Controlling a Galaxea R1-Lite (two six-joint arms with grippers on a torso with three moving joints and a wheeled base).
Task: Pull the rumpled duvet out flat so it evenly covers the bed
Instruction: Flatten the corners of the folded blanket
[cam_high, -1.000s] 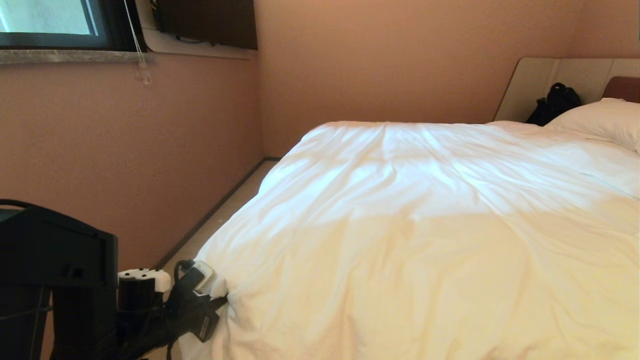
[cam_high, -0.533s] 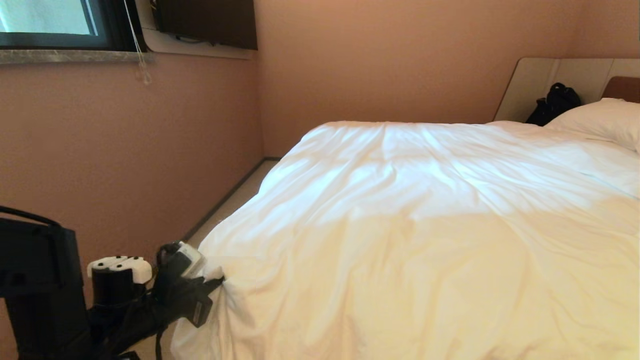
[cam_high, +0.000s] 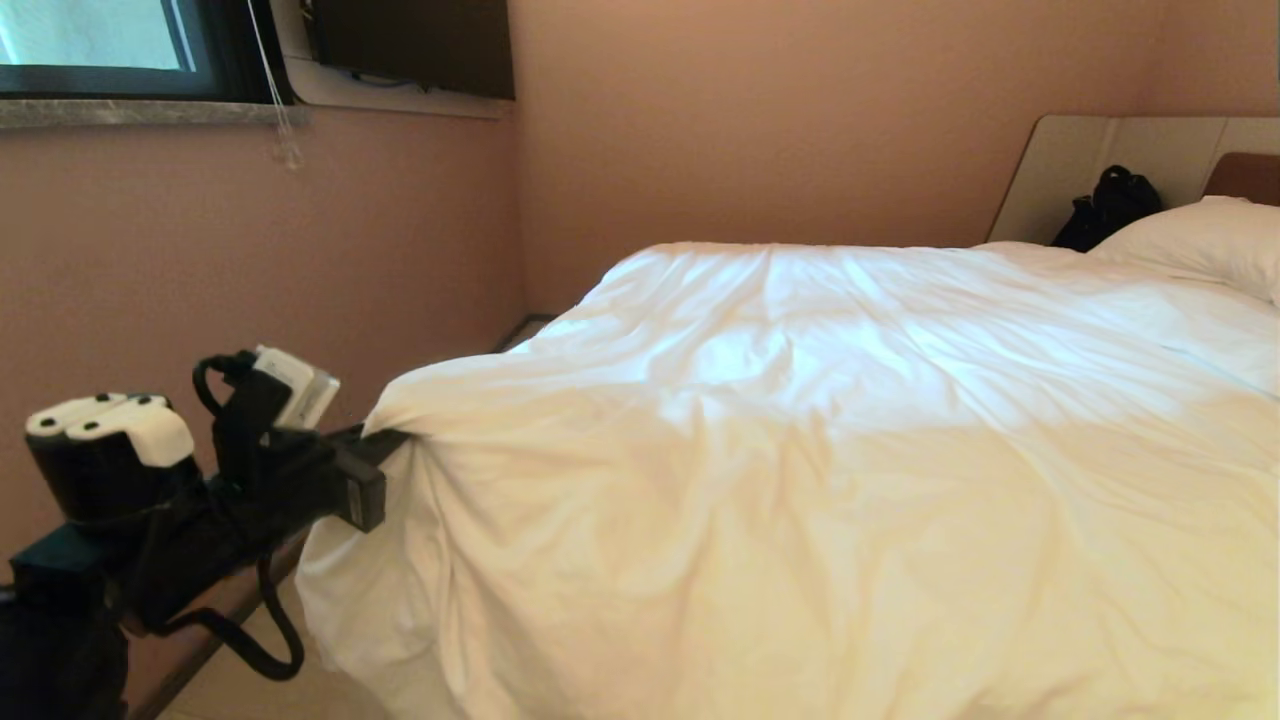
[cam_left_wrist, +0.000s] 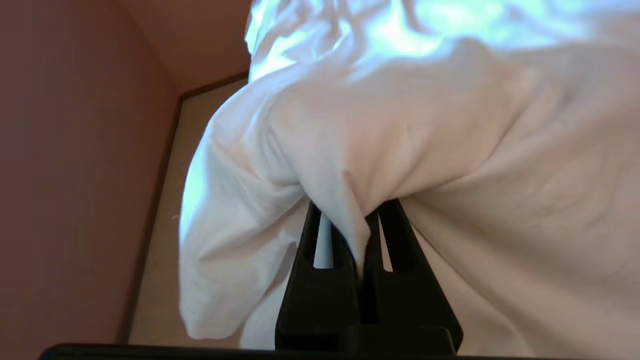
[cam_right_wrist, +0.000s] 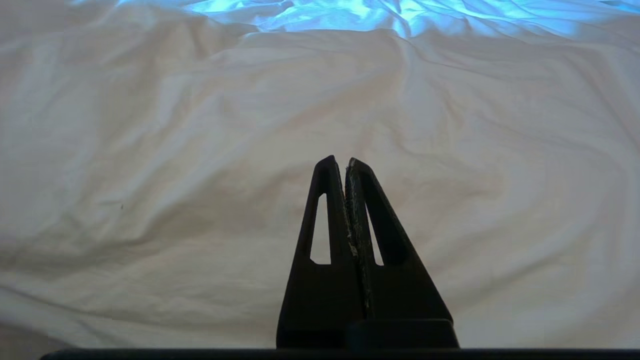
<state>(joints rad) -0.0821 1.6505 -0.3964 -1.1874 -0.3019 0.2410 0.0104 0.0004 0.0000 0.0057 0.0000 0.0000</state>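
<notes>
A: Starting at the left edge, what's there?

B: A dark-framed window (cam_high: 95, 50) above a pinkish-tan wall (cam_high: 250, 250). Below it the robot's left arm reaches toward the bed, and the left gripper (cam_high: 385, 442) is clamped on a pinch of the thick, creased white cotton duvet (cam_high: 800, 450) at its near left corner.

A: Is that grip clear?

B: Yes. In the left wrist view the black fingers (cam_left_wrist: 395, 235) squeeze a fold of white fabric between them, with the duvet's corner lifted off the mattress edge and hanging in a loose flap over the pale floor (cam_left_wrist: 160, 280).

A: And moving right?

B: The duvet spreads across the large low bed (cam_high: 1240, 175), wrinkled, reaching up to a plump white pillow (cam_high: 1200, 245) by the brown and beige headboard. A black bag (cam_high: 1108, 205) sits beside the pillow.

A: The other arm?

B: The right gripper (cam_right_wrist: 345, 162) hangs just above the duvet, its black fingers pressed together on nothing.
</notes>
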